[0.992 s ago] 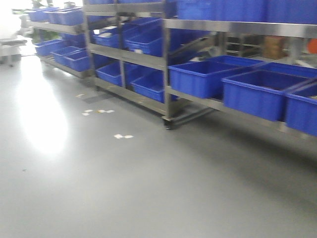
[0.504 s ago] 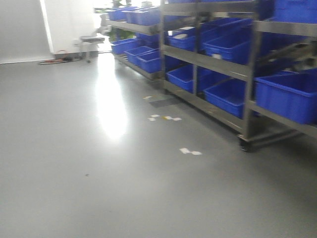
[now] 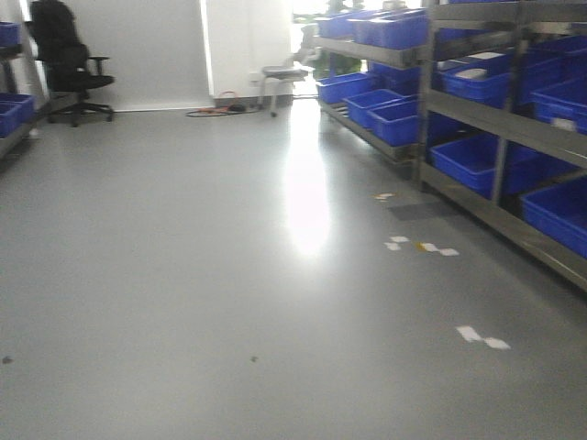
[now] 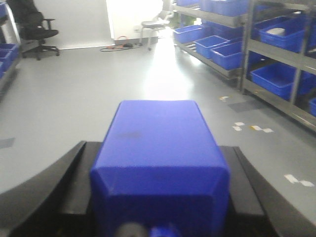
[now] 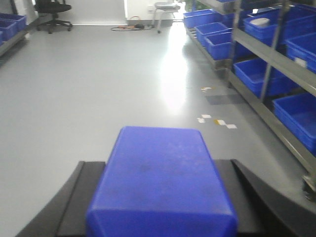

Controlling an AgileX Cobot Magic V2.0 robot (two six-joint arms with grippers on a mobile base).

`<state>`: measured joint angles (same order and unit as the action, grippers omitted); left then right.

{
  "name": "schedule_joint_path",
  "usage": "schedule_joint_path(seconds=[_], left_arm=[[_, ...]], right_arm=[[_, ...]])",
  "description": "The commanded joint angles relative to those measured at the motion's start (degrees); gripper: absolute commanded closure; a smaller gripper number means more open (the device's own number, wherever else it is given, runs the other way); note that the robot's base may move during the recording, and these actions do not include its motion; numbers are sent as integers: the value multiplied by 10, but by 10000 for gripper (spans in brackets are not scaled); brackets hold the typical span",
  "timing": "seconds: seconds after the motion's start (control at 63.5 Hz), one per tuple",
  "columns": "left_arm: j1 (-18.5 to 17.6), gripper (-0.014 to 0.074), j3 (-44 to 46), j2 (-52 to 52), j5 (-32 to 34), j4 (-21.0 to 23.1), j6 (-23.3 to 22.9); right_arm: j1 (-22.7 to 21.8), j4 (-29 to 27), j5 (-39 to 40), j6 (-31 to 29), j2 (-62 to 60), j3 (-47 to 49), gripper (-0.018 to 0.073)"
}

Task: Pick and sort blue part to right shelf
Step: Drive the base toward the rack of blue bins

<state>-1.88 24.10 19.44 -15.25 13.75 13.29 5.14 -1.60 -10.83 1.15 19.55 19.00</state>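
Observation:
In the left wrist view a solid-blue part (image 4: 158, 158) fills the space between the black fingers (image 4: 69, 168) of my left gripper (image 4: 158, 148), which is shut on it. The right wrist view shows another blue part (image 5: 160, 182) held the same way between the fingers (image 5: 247, 192) of my right gripper (image 5: 160, 168). Both are carried above the grey floor. A metal shelf (image 3: 477, 110) loaded with blue bins (image 3: 472, 156) runs along the right side. Neither gripper appears in the front view.
A black office chair (image 3: 69, 60) stands at the far left by the wall, with blue bins (image 3: 11, 110) on a rack beside it. A grey stool (image 3: 280, 73) and floor cables (image 3: 220, 110) lie far ahead. White tape marks (image 3: 422, 246) dot the floor near the shelf.
The front view has swung left: the shelves slid from the middle to the right edge, and the far wall, chair and stool came into view.

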Motion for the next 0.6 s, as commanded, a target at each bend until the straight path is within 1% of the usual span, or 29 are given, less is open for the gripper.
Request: schedule_joint_path(seconds=[0.0, 0.583], left_arm=[[0, 208, 17, 4, 54, 4, -1], [0, 208, 17, 4, 54, 4, -1]], right_arm=[[-2, 6, 51, -4, 3, 17, 137], [-2, 6, 51, -4, 3, 17, 137]])
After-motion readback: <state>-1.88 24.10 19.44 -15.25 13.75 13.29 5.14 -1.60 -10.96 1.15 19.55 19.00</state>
